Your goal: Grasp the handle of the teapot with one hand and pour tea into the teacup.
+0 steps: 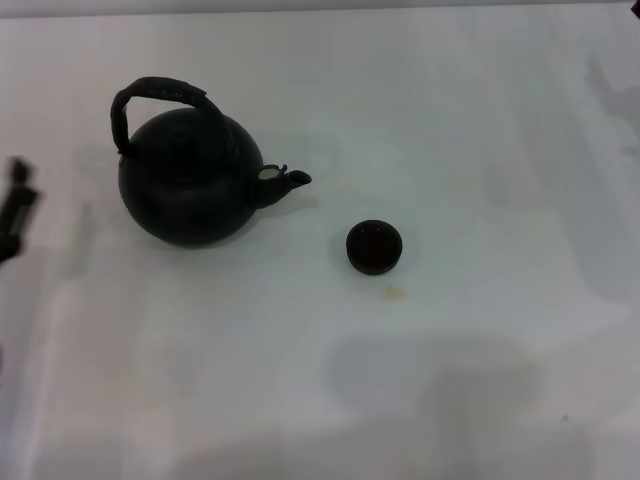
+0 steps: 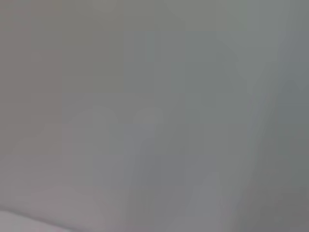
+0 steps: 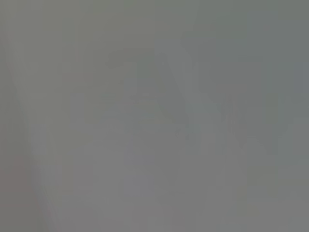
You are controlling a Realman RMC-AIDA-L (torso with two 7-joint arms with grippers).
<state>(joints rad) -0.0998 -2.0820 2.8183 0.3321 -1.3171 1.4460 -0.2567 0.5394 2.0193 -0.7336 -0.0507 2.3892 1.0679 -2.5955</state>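
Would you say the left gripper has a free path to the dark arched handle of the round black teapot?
Probably yes: the left gripper sits at the table's left edge, and nothing lies between it and the handle.

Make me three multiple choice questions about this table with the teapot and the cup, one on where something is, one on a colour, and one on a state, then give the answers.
1. Where does the teacup stand relative to the teapot?
A. On the spout side, apart from it
B. Behind the handle side
C. On top of the lid

2. What colour is the teapot?
A. White
B. Black
C. Red

3. What is the state of the handle?
A. Folded flat
B. Held in a gripper
C. Arched up over the pot, nothing gripping it

Answers: 1 A, the spout points toward the cup with bare table between them. 2 B, the pot is matte black against the white table. 3 C, the handle stands free, and the left gripper sits off at the table's edge.
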